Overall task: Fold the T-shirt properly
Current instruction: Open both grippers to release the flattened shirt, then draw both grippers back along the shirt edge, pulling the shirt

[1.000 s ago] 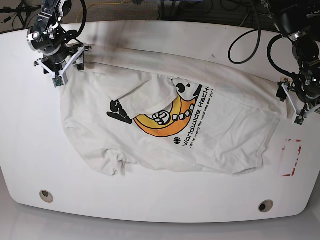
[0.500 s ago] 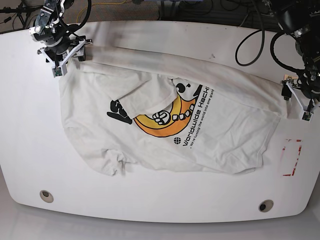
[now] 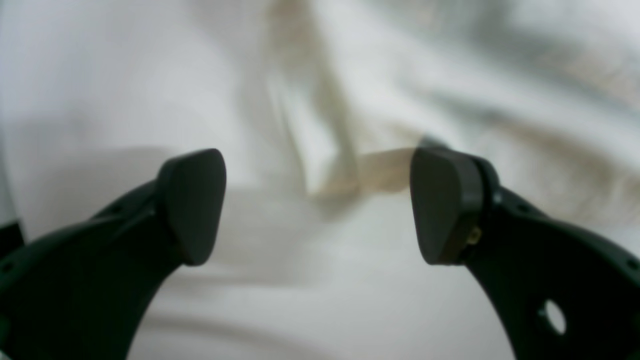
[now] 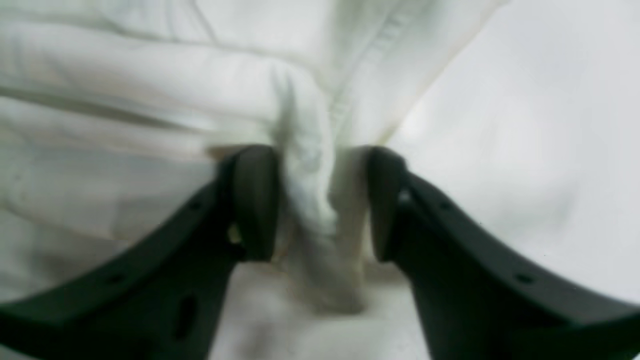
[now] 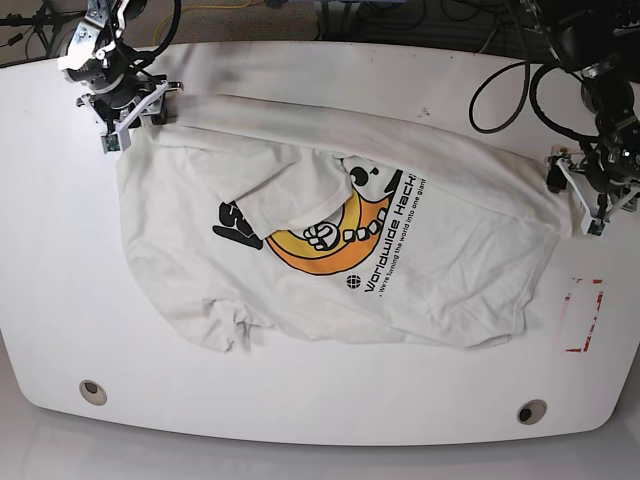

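The off-white T-shirt (image 5: 450,270) lies spread and wrinkled across the white table (image 5: 300,420), with its orange and black graphic (image 5: 320,240) face up and a flap folded over part of it. At the shirt's far left corner, my right gripper (image 5: 125,110) has its jaws on either side of a bunched fold; in the right wrist view the fold (image 4: 307,190) fills the gap of the gripper (image 4: 317,200). My left gripper (image 5: 588,195) hovers at the shirt's right edge. It stands wide open (image 3: 317,205) over a cloth ridge (image 3: 340,165), gripping nothing.
A red-and-white marked rectangle (image 5: 582,315) lies on the table right of the shirt. Two round holes (image 5: 92,390) (image 5: 531,411) sit near the front edge. Black cables (image 5: 500,80) trail behind the right-side arm.
My right gripper has shifted toward the far left corner and its jaws have narrowed onto the cloth fold. The left gripper has moved inward and farther back along the shirt's right edge, still open.
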Action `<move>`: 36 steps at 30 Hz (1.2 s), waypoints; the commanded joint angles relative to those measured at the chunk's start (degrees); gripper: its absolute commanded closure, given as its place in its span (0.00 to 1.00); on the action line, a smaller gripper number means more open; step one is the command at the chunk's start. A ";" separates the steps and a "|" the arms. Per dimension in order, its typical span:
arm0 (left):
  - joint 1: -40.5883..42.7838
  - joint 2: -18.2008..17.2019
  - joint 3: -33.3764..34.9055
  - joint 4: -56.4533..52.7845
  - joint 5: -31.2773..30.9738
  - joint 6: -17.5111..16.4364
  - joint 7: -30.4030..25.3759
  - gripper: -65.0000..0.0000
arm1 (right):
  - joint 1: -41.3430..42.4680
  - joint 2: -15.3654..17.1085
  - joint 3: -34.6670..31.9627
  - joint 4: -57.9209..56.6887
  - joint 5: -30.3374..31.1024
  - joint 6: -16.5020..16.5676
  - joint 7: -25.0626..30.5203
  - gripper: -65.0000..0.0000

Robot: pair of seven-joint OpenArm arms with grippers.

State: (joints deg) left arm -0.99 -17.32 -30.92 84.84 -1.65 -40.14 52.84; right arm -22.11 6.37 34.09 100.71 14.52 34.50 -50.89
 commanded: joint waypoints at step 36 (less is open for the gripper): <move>-2.04 -0.66 3.18 -9.80 0.11 0.14 -1.37 0.76 | -0.70 0.27 -0.28 -0.18 -0.41 4.40 -2.25 0.89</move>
State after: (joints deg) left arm -3.49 -17.15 -27.64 74.81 -4.67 -40.42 49.17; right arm -22.28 6.35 33.87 100.49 15.40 38.02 -50.63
